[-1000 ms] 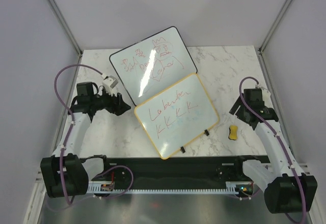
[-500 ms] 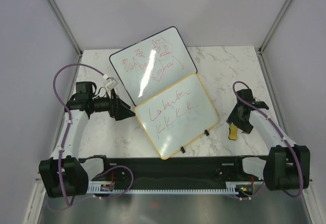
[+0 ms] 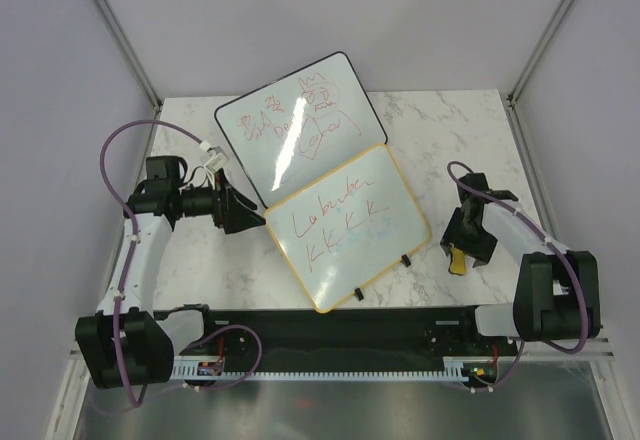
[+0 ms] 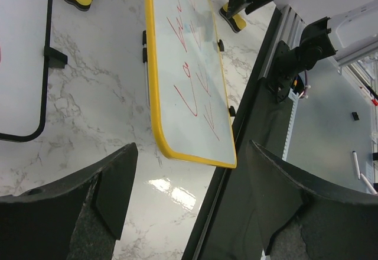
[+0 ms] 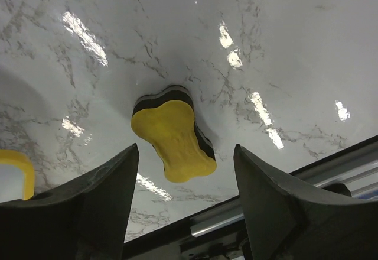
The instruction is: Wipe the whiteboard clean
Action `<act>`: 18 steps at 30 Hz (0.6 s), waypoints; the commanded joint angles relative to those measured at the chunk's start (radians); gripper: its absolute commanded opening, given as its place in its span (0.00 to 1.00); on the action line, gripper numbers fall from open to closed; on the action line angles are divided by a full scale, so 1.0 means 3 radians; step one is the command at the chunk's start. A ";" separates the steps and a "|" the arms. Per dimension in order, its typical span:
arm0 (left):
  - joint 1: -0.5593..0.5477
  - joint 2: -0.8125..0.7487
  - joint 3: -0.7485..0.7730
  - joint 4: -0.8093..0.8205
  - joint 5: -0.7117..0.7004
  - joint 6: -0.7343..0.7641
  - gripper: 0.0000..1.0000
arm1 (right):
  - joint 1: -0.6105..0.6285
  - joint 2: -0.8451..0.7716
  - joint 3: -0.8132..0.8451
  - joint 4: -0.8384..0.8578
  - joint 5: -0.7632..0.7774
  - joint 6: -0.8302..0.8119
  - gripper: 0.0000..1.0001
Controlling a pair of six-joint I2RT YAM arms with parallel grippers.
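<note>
We read this as robotics lab test cell, not home or office. Plain grey panel walls (image 3: 50, 160) box table in on three sides, with aluminium frame posts (image 3: 117, 35) at back corners. Marble-pattern tabletop (image 3: 440, 130) sits inside this enclosure. Left arm (image 3: 140, 250) and right arm (image 3: 520, 235) are bolted to black base rail (image 3: 330, 322). We note exposed purple cables (image 3: 104, 160), slotted cable duct (image 3: 330, 369) along near edge, and cameras on wrists.

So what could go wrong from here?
The small yellow eraser lies skewed between the open jaws of the right gripper, so closing could pinch one end and twist it. The yellow-framed whiteboard rests loose on the glossy marble tabletop, the open left gripper beside its edge, not holding; wiping may slide it into the black-framed whiteboard.
</note>
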 commanded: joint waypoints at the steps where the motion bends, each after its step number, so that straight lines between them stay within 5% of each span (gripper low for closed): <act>1: 0.0009 -0.0051 0.0168 -0.0031 0.0187 0.0088 0.82 | -0.0004 0.0087 0.0171 -0.0049 0.0059 -0.0209 0.75; 5: 0.0004 -0.0041 0.0193 -0.0031 0.0177 0.0104 0.82 | -0.0004 0.0184 0.0187 0.0017 0.0105 -0.0255 0.74; 9: 0.0004 -0.0041 0.0173 -0.0031 0.0202 0.0098 0.82 | -0.0004 0.0307 0.0171 0.0109 0.0039 -0.0296 0.61; 18: 0.0004 -0.0036 0.0152 -0.0056 0.0115 0.0109 0.82 | -0.0004 0.0333 0.0069 0.0227 -0.0100 -0.0255 0.58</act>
